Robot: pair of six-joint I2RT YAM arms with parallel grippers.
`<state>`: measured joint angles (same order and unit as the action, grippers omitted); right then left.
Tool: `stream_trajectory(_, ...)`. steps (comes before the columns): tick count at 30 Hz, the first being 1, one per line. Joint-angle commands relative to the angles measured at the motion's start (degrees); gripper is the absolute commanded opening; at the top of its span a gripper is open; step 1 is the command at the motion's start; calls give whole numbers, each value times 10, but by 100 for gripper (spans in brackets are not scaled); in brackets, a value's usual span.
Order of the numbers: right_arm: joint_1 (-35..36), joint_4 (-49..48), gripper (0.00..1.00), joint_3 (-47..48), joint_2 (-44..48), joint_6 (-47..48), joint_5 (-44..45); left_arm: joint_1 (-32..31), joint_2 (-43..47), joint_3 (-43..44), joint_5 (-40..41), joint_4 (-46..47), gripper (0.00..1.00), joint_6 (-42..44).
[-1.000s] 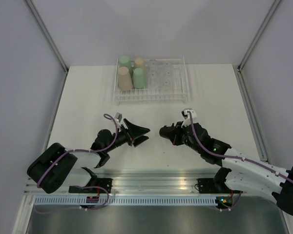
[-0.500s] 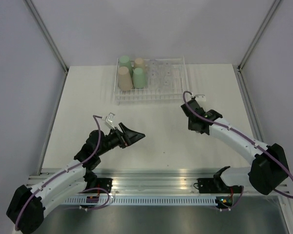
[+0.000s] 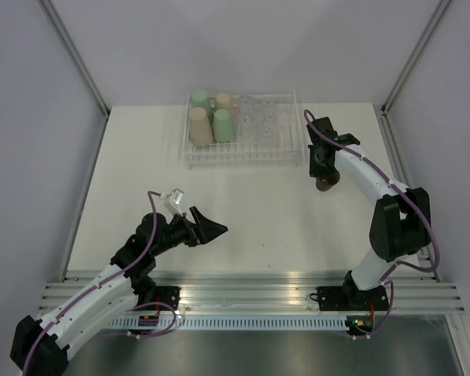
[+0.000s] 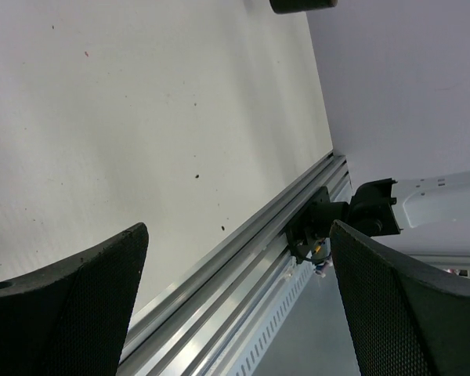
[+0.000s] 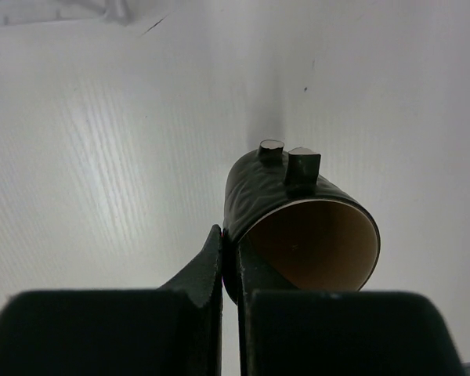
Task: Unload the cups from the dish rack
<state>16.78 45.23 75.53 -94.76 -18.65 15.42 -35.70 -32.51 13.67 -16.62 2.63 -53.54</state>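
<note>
Nearest the bases, the left gripper (image 3: 211, 233) is hovering over the table (image 3: 141, 157) with its jaws spread wide, holding nothing. Farther out, the right gripper (image 3: 324, 174) is pinching the wall of the dark brown cup (image 5: 298, 223) between closed fingers, just right of the dish rack (image 3: 243, 157); whether the cup is touching the table is unclear. In the rack, green and beige tumblers (image 3: 200, 125) are standing at the left, with clear cups (image 3: 262, 121) sitting beside them.

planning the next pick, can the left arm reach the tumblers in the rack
Probably yes: the left gripper is open, and only bare table lies between it and the tumblers.
</note>
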Motion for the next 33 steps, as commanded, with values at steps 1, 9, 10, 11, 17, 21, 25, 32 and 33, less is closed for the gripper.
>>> stream_trajectory(1,-46,30,1,83,-31,31,-3,-1,5,15,-10,-7,100,27)
stream_trajectory(9,-102,44,1,165,-143,12,13,-1,8,22,-12,-40,100,36)
stream_trajectory(10,-107,42,1,181,-151,11,10,-1,10,22,-15,-43,100,36)
stream_trajectory(11,-111,42,1,189,-168,8,13,-1,11,21,-14,-47,100,36)
stream_trajectory(17,-164,50,1,273,-221,-27,29,-1,38,13,-10,-65,100,31)
stream_trajectory(21,-197,48,1,307,-243,-46,47,-1,43,14,-5,-75,100,33)
stream_trajectory(25,-206,64,1,350,-283,-57,54,-1,39,15,-10,-78,100,36)
stream_trajectory(32,-226,86,1,407,-329,-61,32,-1,34,27,-14,-92,100,43)
stream_trajectory(33,-227,85,1,408,-330,-61,28,-1,35,27,-14,-93,100,42)
